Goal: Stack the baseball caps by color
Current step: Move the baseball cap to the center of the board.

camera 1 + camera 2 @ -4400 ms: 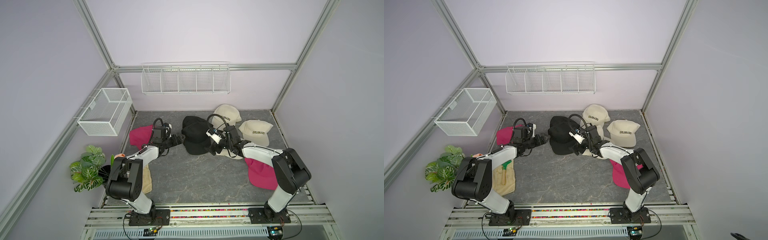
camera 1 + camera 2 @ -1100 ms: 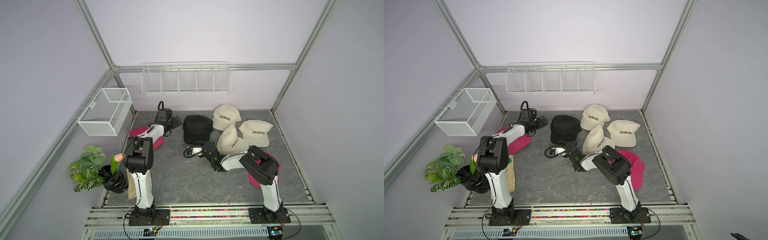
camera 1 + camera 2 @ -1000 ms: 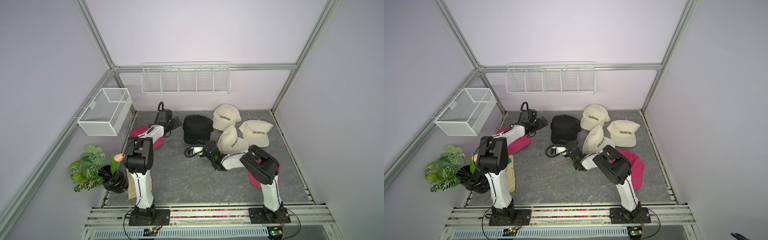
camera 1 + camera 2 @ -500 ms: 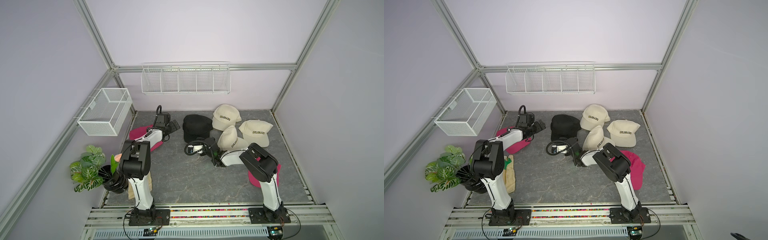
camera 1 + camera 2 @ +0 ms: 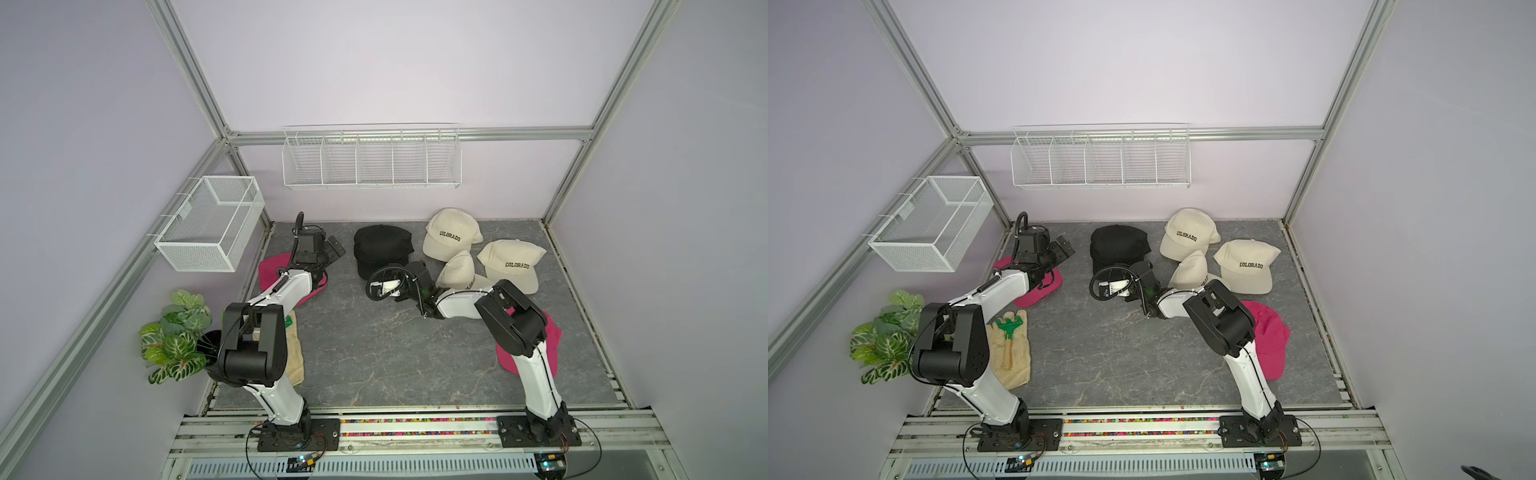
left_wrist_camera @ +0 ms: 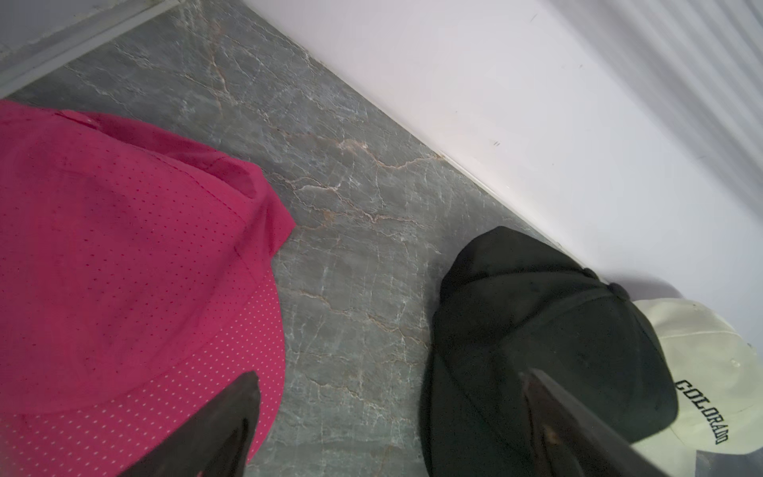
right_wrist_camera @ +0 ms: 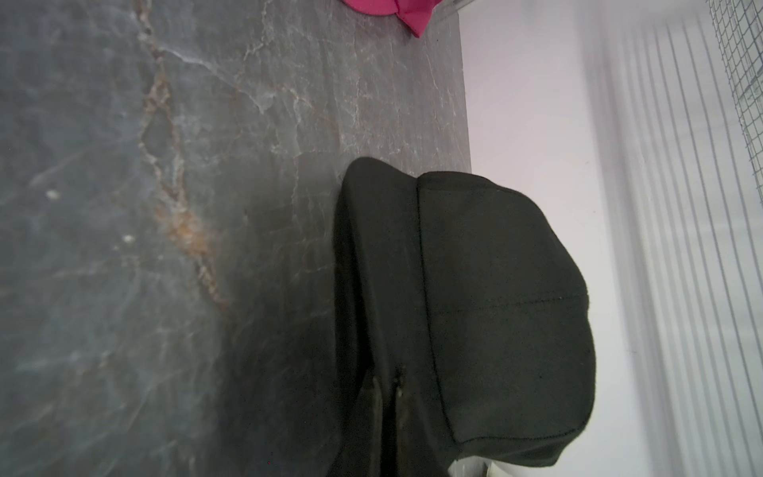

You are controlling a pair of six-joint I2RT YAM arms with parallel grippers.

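Note:
Black baseball caps (image 5: 382, 249) sit stacked near the back wall, also shown in the right wrist view (image 7: 495, 309). Three cream "COLORADO" caps (image 5: 451, 239) (image 5: 511, 264) (image 5: 461, 272) lie to their right. One pink cap (image 5: 1038, 291) lies at the left, partly under my left arm. Another pink cap (image 5: 1271, 336) lies at the right behind my right arm. My left gripper (image 5: 334, 251) (image 6: 392, 392) is open over bare table between the pink cap (image 6: 124, 268) and the black stack (image 6: 536, 330). My right gripper (image 5: 395, 266) (image 7: 387, 386) is shut, its tips against the black brim.
A wire shelf (image 5: 372, 158) hangs on the back wall and a mesh basket (image 5: 210, 222) on the left wall. A potted plant (image 5: 174, 336) and beige gloves with a green tool (image 5: 1011, 353) lie at the front left.
My right gripper, open before and now shut, has moved from the middle of the table up to the black stack's brim. My left gripper has moved toward the back wall.

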